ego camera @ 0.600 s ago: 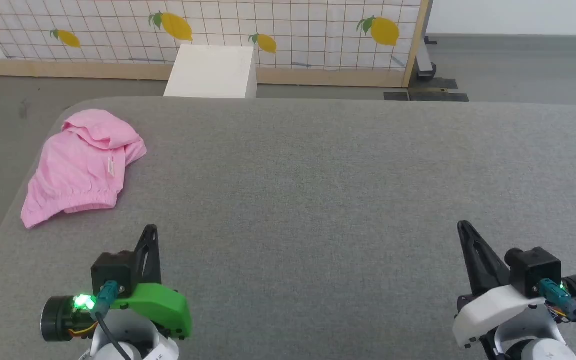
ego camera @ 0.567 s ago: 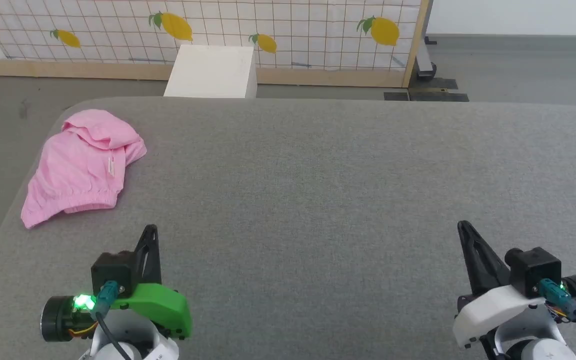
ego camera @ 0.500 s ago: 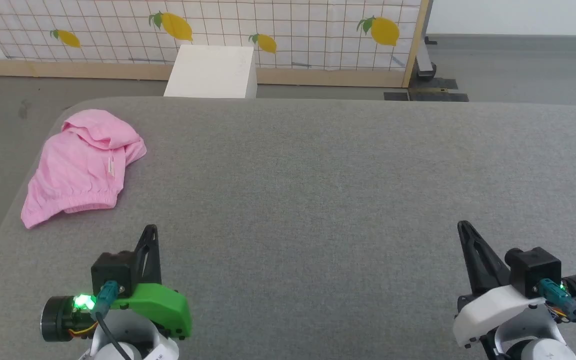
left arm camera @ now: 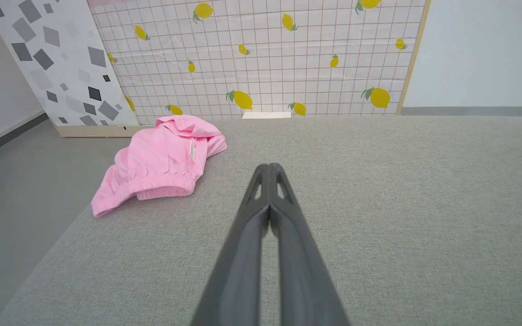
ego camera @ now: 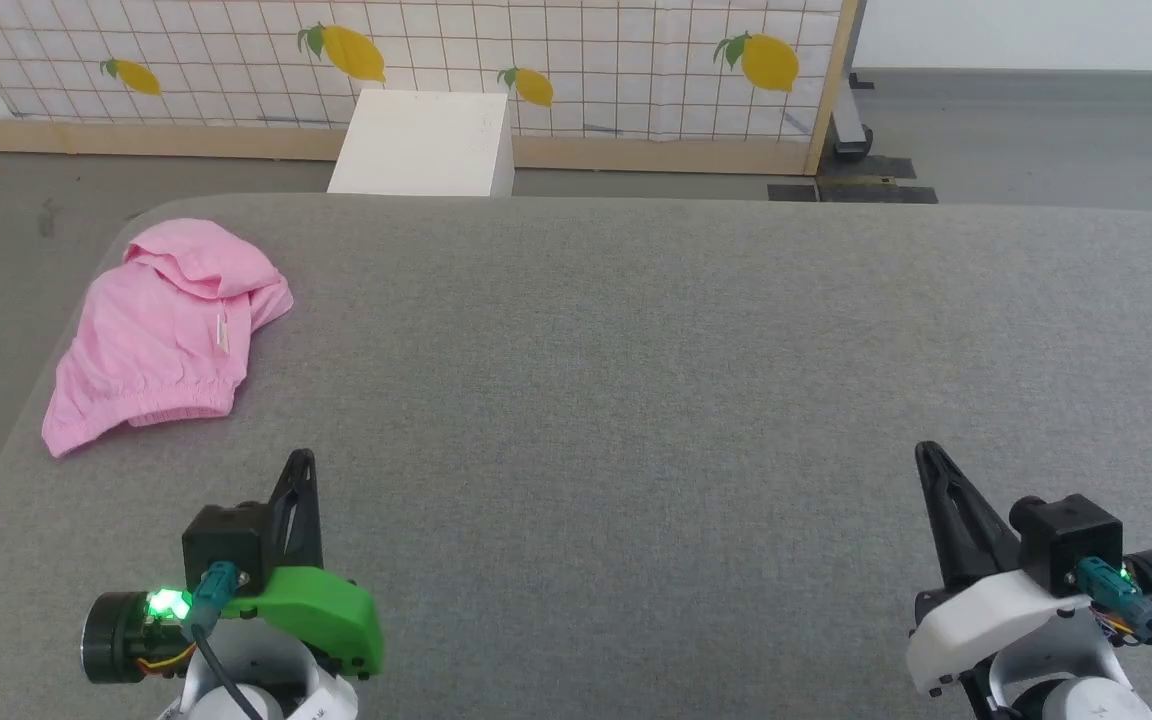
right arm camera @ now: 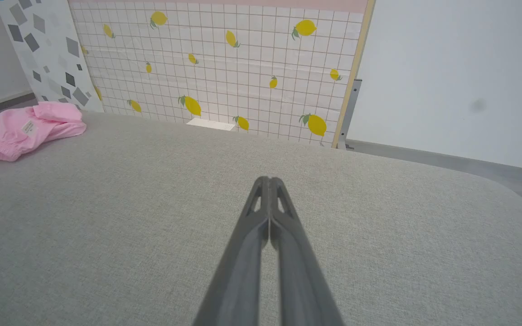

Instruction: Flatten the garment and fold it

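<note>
Head view. One garment (ego camera: 161, 330), light pink, lies crumpled in a single heap on the grey fabric-covered table (ego camera: 636, 350), near the table's far left corner and close to its left edge. Its gathered elastic band (ego camera: 181, 410) faces the robot, and a folded-over lobe sits at its far end. One small white label (ego camera: 222, 333) shows on its upper surface. Two grippers rest at the near edge of the table. The left gripper (ego camera: 303, 457), with a green housing, is ahead-right of nothing but bare cloth and well apart from the garment. The right gripper (ego camera: 926, 450), with a white housing, is at the opposite side, farther still from the garment. One white box (ego camera: 426, 145) stands on the floor behind the table, in front of one lemon-printed grid panel (ego camera: 586, 50).

Left wrist view. The left gripper's two dark fingers meet tip to tip, jaws closed and holding nothing. The garment lies ahead and to the left of them, not touched. One panel with grey geometric shapes (left arm camera: 61, 59) stands beside the lemon panel.

Right wrist view. The right gripper's two fingers are likewise pressed together and empty. The garment appears at the far left edge of the table.
</note>
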